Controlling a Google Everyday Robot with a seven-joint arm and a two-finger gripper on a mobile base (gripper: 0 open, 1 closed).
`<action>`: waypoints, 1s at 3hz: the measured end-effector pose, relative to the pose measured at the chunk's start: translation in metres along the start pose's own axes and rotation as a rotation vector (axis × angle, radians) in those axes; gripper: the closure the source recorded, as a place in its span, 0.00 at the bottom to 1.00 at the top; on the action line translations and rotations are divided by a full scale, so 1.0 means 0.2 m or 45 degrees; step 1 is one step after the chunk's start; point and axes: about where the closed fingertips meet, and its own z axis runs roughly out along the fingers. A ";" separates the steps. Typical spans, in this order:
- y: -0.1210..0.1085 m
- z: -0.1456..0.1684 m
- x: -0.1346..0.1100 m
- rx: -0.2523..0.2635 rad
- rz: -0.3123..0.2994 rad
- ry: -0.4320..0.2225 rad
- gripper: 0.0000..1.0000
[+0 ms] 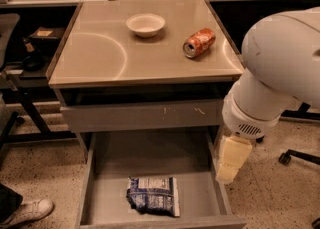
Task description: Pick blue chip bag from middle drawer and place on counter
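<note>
The blue chip bag (153, 195) lies flat near the front edge of the open middle drawer (150, 157), a shallow grey metal tray pulled out below the cabinet. The beige counter (95, 53) sits above it. My gripper (231, 160), cream-coloured, hangs from the big white arm (280, 73) over the drawer's right wall. It is to the right of the bag and above it, and touches nothing.
A white bowl (145, 24) and an orange soda can (199, 42) on its side sit on the counter. The grey scratched drawer front (142, 115) is closed above the open drawer. A shoe (25, 211) is at bottom left; a chair base (300, 155) is on the right.
</note>
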 end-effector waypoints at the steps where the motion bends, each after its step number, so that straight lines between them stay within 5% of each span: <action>1: 0.10 0.14 -0.03 -0.044 0.037 -0.017 0.00; 3: 0.28 0.65 -0.20 -0.122 0.149 0.004 0.00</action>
